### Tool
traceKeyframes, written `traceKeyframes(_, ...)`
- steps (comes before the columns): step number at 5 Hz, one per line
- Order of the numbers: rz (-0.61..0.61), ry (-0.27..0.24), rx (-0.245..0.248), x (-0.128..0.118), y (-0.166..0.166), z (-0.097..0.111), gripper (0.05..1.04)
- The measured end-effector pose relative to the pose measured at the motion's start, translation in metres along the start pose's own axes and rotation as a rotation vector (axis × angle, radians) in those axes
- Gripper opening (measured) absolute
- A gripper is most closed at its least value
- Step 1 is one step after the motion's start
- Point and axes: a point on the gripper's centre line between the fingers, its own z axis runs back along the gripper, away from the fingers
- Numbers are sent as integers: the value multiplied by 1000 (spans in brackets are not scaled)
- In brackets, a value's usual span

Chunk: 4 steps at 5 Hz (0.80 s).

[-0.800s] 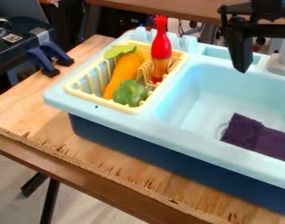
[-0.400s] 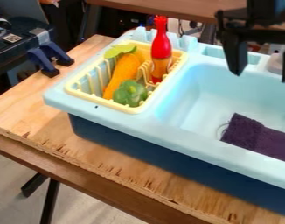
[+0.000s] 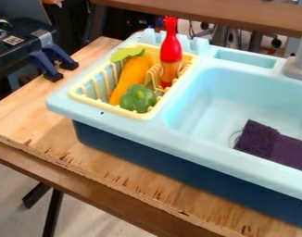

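Inside the sink point(image 3: 231, 104), purple cloth point(image 3: 272, 146)

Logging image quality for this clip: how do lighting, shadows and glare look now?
Camera view: bright patch along the inner left wall of the sink; its front side much darker, shade or colour unclear; dark purple cloth shows little shading; gloomy background at upper left.

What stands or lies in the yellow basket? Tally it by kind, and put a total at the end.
Toy vegetables: 2 (orange carrot with leafy top, green pepper)
Bottles: 1 (red-topped bottle)
Total: 3
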Motion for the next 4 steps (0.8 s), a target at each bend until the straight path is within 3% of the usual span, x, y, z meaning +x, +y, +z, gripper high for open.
traceKeyframes(1, 24, 4, 44, 9, 27, 13, 1003)
traceKeyframes(2, 67, 25, 25, 11, 57, 11, 1003)
traceKeyframes(3, 90, 99, 6, 2, 78, -16, 1003)
traceKeyframes(4, 45, 100, -1, -8, 91, -35, 1003)
